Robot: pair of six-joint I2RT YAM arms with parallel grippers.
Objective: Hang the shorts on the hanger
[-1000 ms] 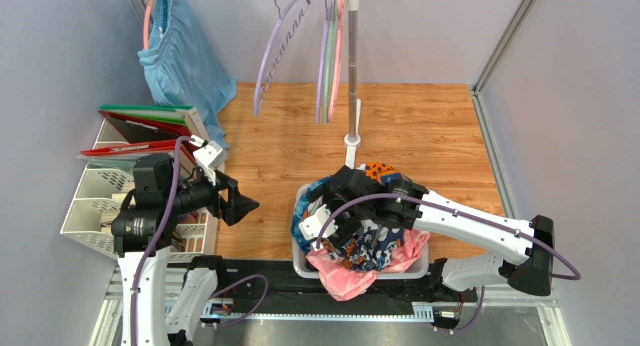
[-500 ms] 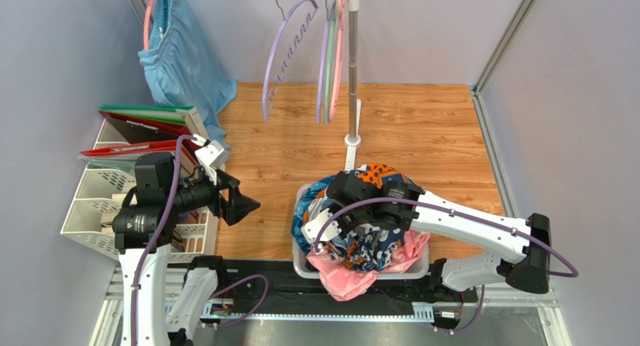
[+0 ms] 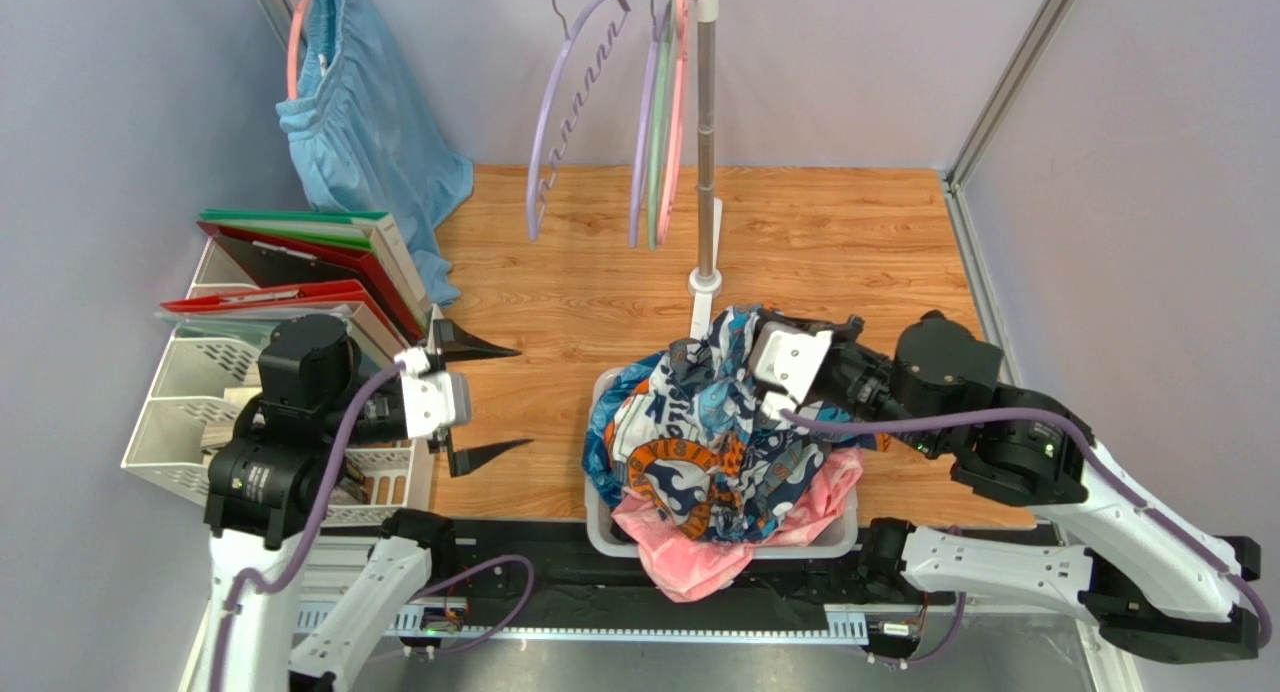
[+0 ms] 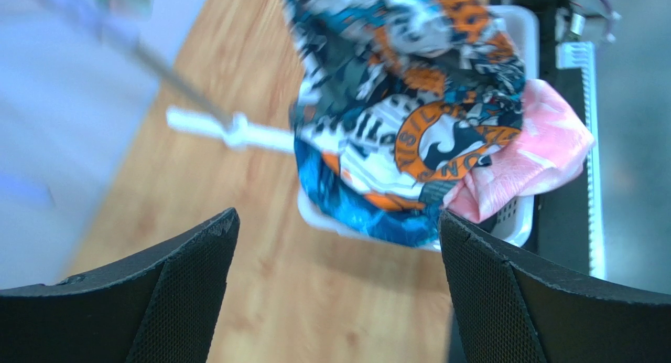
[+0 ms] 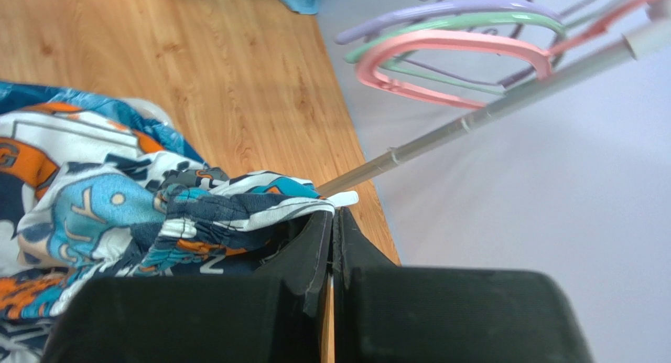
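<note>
Shorts (image 3: 703, 440), printed in orange, teal, navy and white, lie heaped in a white basket (image 3: 598, 530) at the near edge of the wood table (image 3: 571, 295). The heap rises above the basket's rim and spills over its left and far walls. One fold at the far-right side of the heap is drawn up toward the right gripper (image 5: 331, 213). The right wrist view shows this gripper's two fingers pressed flat together, with a bunched edge of the print caught at their tips. A pink garment (image 3: 684, 557) lies under the shorts and hangs over the basket's near rim.

The left gripper (image 3: 484, 400) hovers left of the basket, apart from it, with its jaws spread wide and nothing between them. Its wrist view looks across bare wood toward the basket.

Beyond the basket stands the pole (image 3: 703, 137) of a clothes rail, its foot just past the basket's far wall. The lavender hanger (image 3: 564, 107), with notched arms, hangs from the rail beyond and slightly left of the basket. More hangers in lavender, green and pink hang beside the pole. Far left of the basket, light-blue shorts (image 3: 368, 122) hang on a pink hanger (image 3: 298, 40), and nearer stands a white file rack (image 3: 196, 377) holding red and green folders (image 3: 293, 250).
</note>
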